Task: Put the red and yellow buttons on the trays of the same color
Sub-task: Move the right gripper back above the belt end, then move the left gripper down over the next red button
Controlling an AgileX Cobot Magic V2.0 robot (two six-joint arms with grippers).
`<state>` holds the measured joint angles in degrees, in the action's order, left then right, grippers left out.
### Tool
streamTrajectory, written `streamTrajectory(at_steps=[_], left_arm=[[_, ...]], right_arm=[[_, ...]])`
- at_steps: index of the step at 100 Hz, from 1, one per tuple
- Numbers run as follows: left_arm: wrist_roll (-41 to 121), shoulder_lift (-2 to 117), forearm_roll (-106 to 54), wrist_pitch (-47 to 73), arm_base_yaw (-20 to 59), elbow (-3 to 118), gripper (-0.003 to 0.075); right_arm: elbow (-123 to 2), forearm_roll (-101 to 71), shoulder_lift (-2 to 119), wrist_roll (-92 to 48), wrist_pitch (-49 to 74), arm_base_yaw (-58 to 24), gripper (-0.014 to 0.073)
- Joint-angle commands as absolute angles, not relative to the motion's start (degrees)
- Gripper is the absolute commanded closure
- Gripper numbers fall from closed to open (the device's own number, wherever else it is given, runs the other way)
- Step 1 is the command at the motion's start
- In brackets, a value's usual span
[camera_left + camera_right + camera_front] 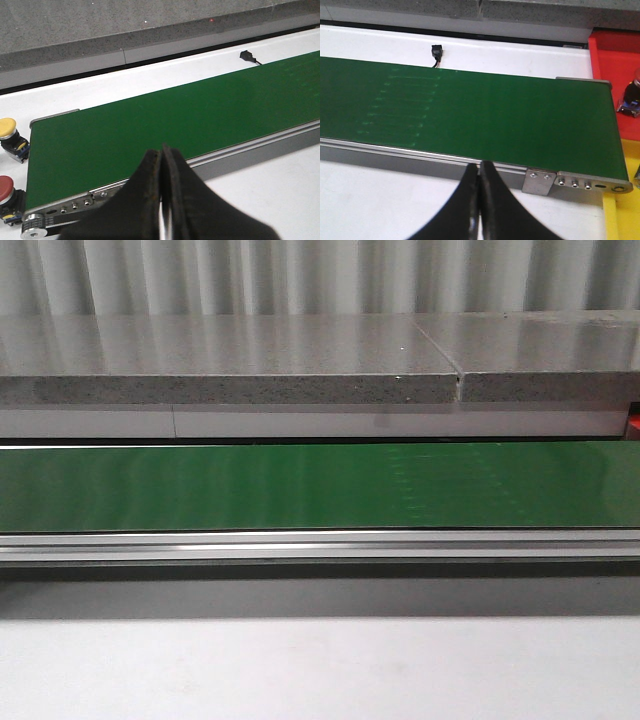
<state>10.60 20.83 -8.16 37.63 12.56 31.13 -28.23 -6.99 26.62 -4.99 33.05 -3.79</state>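
Two pincers, left pincer (162, 152) and right pincer (479, 167), pressed together empty; one yellow button (7, 128), one red button (5, 187) beside belt (165, 120).

Grey speckled stone ledge (230, 360) runs behind the green belt (300, 485). Pale ribbed wall (300, 275) above, possibly a curtain. White tabletop (320, 670) in front.

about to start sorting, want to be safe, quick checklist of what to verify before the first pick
1. Left tool empty and shut: ok.
2. Right tool empty and shut: ok.
3. Green belt free of buttons: ok.
4. Yellow button and red button waiting beside the belt's end: ok.
5. Red tray in place: ok.
6. Yellow tray in place: only a corner shows, cannot tell.
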Motion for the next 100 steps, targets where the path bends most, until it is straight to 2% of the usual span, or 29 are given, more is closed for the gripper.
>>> streamTrajectory(at_steps=[1, 18, 44, 71, 85, 100], left_arm=[[10.45, 21.82, -8.74, 31.53, 12.96, 32.57, 0.0741], [9.7, 24.9, -6.48, 27.15, 12.96, 32.68, 0.0741], [4.82, 34.14, -6.24, 27.55, 11.59, 36.68, 0.0741], [4.02, 45.06, -6.35, 31.21, 2.05, 42.93, 0.0728], [4.02, 50.22, -6.35, 34.29, -4.75, 46.45, 0.0615], [4.02, 54.57, -6.43, 34.99, -9.34, 48.69, 0.0409]], right_arm=[[-29.64, -6.81, 26.62, -5.6, 29.98, -3.96, 0.0666], [-29.64, -6.81, 26.62, -5.55, 30.28, -3.96, 0.0666], [-29.64, -6.86, 26.62, -5.56, 30.65, -3.96, 0.0666], [-29.64, -6.86, 26.62, -5.56, 30.65, -3.96, 0.0666], [-29.64, -6.86, 26.62, -5.56, 30.65, -3.96, 0.0666], [-29.64, -6.86, 26.62, -5.56, 30.65, -3.96, 0.0666]])
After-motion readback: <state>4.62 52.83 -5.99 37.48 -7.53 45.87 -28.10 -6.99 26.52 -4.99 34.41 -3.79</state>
